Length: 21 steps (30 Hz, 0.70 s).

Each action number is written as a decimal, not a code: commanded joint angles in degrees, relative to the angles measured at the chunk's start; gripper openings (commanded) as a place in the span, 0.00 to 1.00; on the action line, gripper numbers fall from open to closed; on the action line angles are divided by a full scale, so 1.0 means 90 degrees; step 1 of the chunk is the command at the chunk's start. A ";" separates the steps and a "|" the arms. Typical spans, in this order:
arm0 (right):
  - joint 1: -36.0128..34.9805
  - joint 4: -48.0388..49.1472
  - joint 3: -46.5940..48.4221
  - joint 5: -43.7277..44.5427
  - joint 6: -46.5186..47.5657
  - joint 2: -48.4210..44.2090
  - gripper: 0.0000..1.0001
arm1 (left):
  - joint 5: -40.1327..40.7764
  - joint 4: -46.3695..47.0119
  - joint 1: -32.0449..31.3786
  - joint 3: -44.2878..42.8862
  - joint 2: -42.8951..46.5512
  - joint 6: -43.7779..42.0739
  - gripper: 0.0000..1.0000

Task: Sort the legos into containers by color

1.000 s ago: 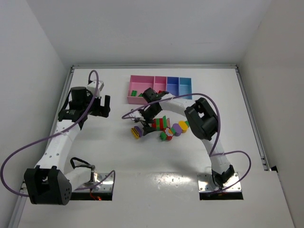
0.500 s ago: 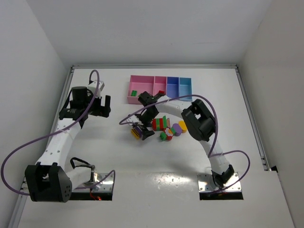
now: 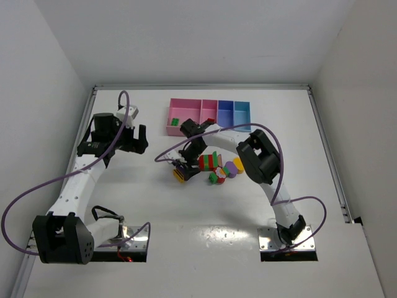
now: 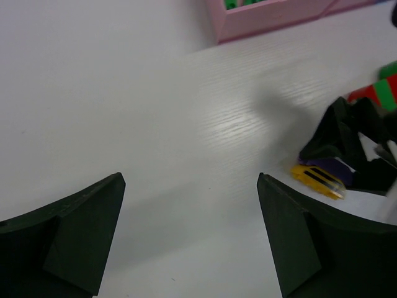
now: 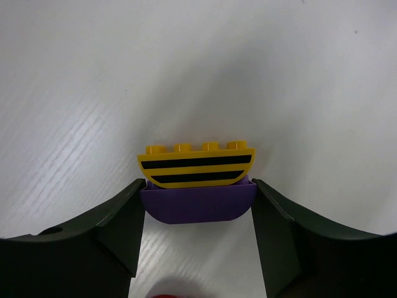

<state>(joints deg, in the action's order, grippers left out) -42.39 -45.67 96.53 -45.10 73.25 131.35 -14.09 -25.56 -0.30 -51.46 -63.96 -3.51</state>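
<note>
A yellow black-striped curved lego on a purple one (image 5: 197,164) lies on the white table, left of the loose legos (image 3: 214,166). My right gripper (image 5: 198,183) is shut on this stack, both fingers touching the purple brick's ends. From the top view the stack (image 3: 179,176) shows under the right gripper (image 3: 182,169). My left gripper (image 3: 133,139) hangs open over bare table to the left, nothing between its fingers (image 4: 93,211); it sees the stack (image 4: 317,177) at its right. The containers (image 3: 186,108) stand at the back; the wide pink bin holds a green brick (image 3: 175,122).
A red-and-green striped stack (image 3: 209,162), purple and yellow round pieces (image 3: 232,166) and a small green brick (image 3: 213,178) lie beside the right arm. A red brick (image 3: 211,121) sits in the narrow pink bin. The purple-blue bin (image 3: 225,112) and light blue bin (image 3: 242,112) follow rightward.
The right gripper came down and left over the yellow-purple stack, and its jaws closed onto it. The left gripper narrowed a little and barely moved.
</note>
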 commanded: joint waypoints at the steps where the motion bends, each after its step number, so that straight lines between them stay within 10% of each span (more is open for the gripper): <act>1: 0.0188 0.0179 0.0349 -0.0096 -0.0489 -0.0295 0.14 | -0.1215 0.0213 0.0062 0.0024 0.0202 0.0243 0.94; 11: 0.0804 0.3341 -0.0665 -0.0038 -0.4239 -0.2035 0.05 | -0.4039 0.0905 0.0121 0.0210 -0.0343 0.1561 0.94; 21: 0.0687 0.3961 -0.1087 -0.0038 -0.4819 -0.2661 0.04 | -0.4742 0.1589 0.0296 -0.0434 -0.1603 0.2147 0.94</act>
<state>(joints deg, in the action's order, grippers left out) -35.55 -12.86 87.74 -43.77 33.06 109.12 -51.86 -16.64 1.21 -51.90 -78.06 13.15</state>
